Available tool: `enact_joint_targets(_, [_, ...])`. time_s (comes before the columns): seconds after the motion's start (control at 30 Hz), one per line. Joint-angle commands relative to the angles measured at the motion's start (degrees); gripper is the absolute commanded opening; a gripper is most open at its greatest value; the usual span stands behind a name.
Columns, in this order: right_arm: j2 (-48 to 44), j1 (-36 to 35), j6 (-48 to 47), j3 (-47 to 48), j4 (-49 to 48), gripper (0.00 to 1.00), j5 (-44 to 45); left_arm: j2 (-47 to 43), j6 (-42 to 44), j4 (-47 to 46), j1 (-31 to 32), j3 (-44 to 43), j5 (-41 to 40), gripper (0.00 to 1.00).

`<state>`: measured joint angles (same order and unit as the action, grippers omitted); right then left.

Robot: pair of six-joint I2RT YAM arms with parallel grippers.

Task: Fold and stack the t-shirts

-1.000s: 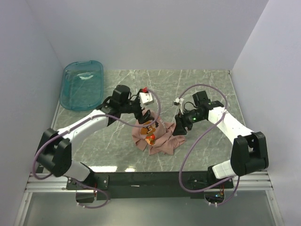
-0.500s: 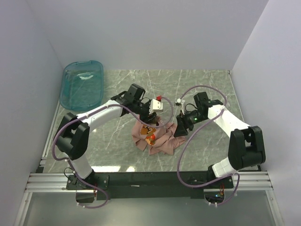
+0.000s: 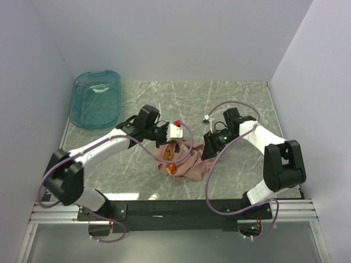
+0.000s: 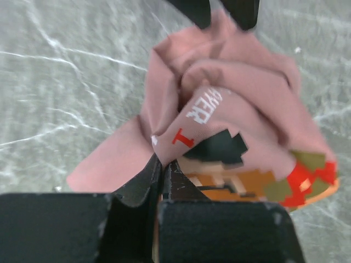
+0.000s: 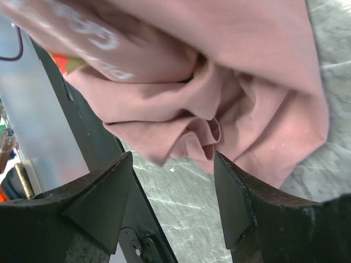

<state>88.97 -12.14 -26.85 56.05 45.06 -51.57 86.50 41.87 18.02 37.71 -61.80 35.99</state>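
The dusty-pink t-shirt (image 3: 186, 163) lies crumpled in a heap near the table's front middle, its pixel-art print (image 4: 258, 175) and white text facing up. My left gripper (image 3: 168, 147) comes in from the left and is shut on a fold of the t-shirt (image 4: 247, 104) beside the print, the fabric pinched at the tips of the left gripper (image 4: 163, 164). My right gripper (image 3: 208, 150) sits at the heap's right edge. In the right wrist view the right gripper (image 5: 173, 159) stands open, a ruffled hem of the t-shirt (image 5: 219, 71) just ahead of its fingertips, with marble table between them.
A translucent teal bin (image 3: 96, 98) sits at the table's back left corner. The black front rail (image 3: 175, 208) runs in front of the heap's near side. White walls enclose the table on three sides.
My left gripper has gone from open to shut on the t-shirt's fold, and the left arm swung about over the heap. The right gripper edged closer to the cloth, staying open.
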Motion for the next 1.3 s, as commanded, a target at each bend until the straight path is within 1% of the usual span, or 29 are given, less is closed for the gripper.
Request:
enact_joint_targets(0.0, [2.25,-2.27,-0.65,2.13,0.46,0.68,0.07,-6.95,-2.22,-5.97,0.17,3.6,-0.92,0.0])
enact_joint_targets(0.13, [3.58,-4.55,-1.53,3.18,2.22,0.68,-1.86,-10.73,-3.98,-8.0,0.17,6.34,-1.53,0.0])
enact_joint_targets(0.23, [3.76,-4.73,-2.77,3.45,3.45,0.68,-4.32,-12.75,-5.13,-8.88,0.17,7.83,-2.32,0.0])
enact_joint_targets(0.33, [3.49,-5.43,-2.51,3.45,3.11,0.68,-4.94,-14.95,-6.09,-9.93,0.17,9.24,-2.68,0.0])
enact_joint_targets(0.4, [4.02,-6.4,-1.72,3.45,2.67,0.66,-4.59,-16.53,-6.88,-10.63,0.17,10.29,-2.59,0.0])
enact_joint_targets(0.5, [5.68,-8.5,-1.54,4.24,3.02,0.53,-3.54,-17.77,-7.76,-10.99,0.17,10.73,-3.2,0.0])
enact_joint_targets(0.53, [6.04,-9.03,-1.62,4.68,3.28,0.42,-3.19,-18.29,-7.94,-10.99,0.17,11.0,-3.55,0.0])
enact_joint_targets(0.6, [6.92,-9.74,-2.06,5.2,4.33,0.26,-3.01,-18.91,-8.55,-11.52,0.17,11.61,-4.26,0.0])
enact_joint_targets(0.63, [7.18,-9.92,-2.33,5.99,4.95,0.03,-3.27,-19.61,-8.73,-11.78,0.08,11.88,-4.87,0.0])
enact_joint_targets(0.67, [7.18,-9.83,-3.55,6.43,5.65,0.0,-3.62,-19.96,-9.08,-12.22,0.08,12.49,-6.09,0.0])
enact_joint_targets(0.73, [5.7,-9.22,-4.7,8.1,7.75,0.0,-3.01,-21.28,-10.22,-12.66,-0.01,13.19,-7.85,0.0])
enact_joint_targets(0.8, [1.66,-7.47,-5.14,9.42,8.11,0.0,-1.17,-22.42,-12.06,-13.62,-0.79,14.16,-10.4,0.0])
enact_joint_targets(0.87, [-3.15,-3.17,-5.84,13.19,8.55,0.0,1.99,-24.52,-14.87,-14.5,-2.02,14.86,-11.02,0.0])
enact_joint_targets(0.9, [-4.75,-1.59,-6.02,14.86,9.08,0.0,5.31,-25.49,-16.28,-15.98,-3.68,15.04,-11.55,0.0])
enact_joint_targets(0.93, [-6.07,2.87,-6.28,18.62,9.52,0.0,6.21,-27.33,-17.77,-17.13,-4.66,15.13,-11.99,0.0])
enact_joint_targets(1.0, [-9.33,7.37,-7.95,22.76,11.1,0.0,7.44,-29.45,-22.33,-19.5,-7.37,15.31,-12.17,0.0])
enact_joint_targets(1.03, [-10.21,9.14,-8.48,26.61,12.67,0.0,8.15,-31.37,-24.01,-21.86,-8.35,15.22,-12.08,0.0])
enact_joint_targets(1.1, [-12.58,13.96,-9.45,29.54,13.73,0.0,7.89,-32.79,-28.76,-23.81,-9.93,14.87,-11.64,0.0])
enact_joint_targets(1.2, [-16.71,17.14,-8.75,32.27,11.65,0.0,8.77,-33.68,-33.59,-24.61,-10.47,12.06,-12.69,0.0])
enact_joint_targets(1.27, [-20.74,18.38,-6.3,32.63,8.75,0.0,11.04,-33.41,-36.84,-22.96,-10.38,8.82,-15.58,0.0])
